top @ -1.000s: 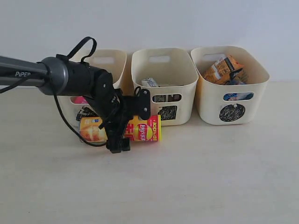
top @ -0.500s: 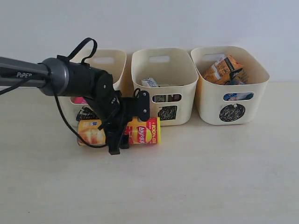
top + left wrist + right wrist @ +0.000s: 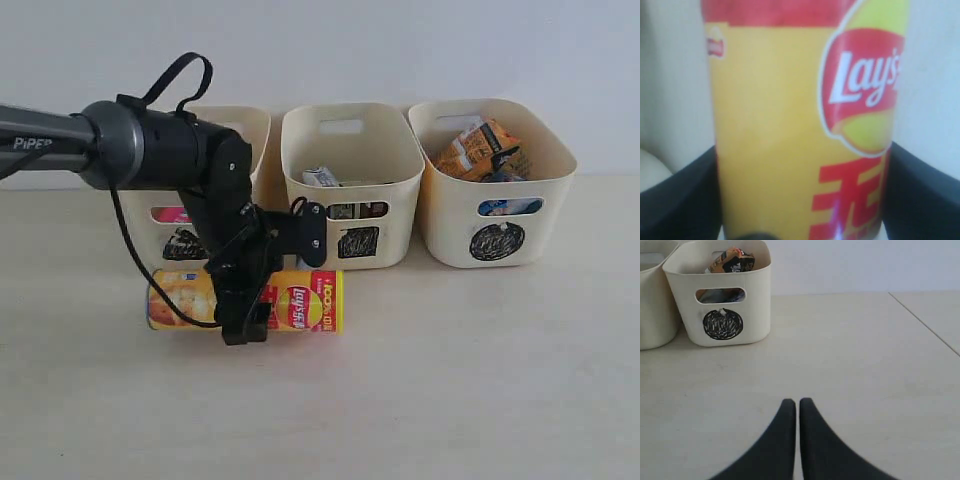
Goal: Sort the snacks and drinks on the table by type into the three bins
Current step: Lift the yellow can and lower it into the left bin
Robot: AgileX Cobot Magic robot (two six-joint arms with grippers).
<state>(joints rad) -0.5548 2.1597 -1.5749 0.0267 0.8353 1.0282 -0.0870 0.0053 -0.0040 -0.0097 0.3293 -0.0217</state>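
The table [image 3: 450, 390] is pale wood, and a plain white wall [image 3: 400, 50] stands behind it.

Nearest lies one yellow chip tube [image 3: 305, 300], on its side in front of the left bin [image 3: 240, 125]. The left gripper [image 3: 245, 312] is clamped round its middle. I cannot tell if the tube rests on the table or hangs just above it.

The left wrist view shows this from very close. It shows the red Lay's sign on the yellow tube and one black finger [image 3: 675, 205] pressed on each side, two in all.

The outside view does not show the other gripper. Only the right wrist view does. The right gripper [image 3: 797, 412] has its two black fingers pressed together, well above the table.

Farther back, three cream bins stand in a row near the wall. The left bin has a black scribble partly hidden by the arm [image 3: 150, 155], and a pink thing [image 3: 172, 214] shows through its slot. The middle bin [image 3: 350, 150] has a square scribble. The right bin [image 3: 495, 195] has a round scribble, and one orange bag [image 3: 475, 145] pokes out of its top. The right wrist view shows that bin and bag too, plus the edge of the bin beside it.
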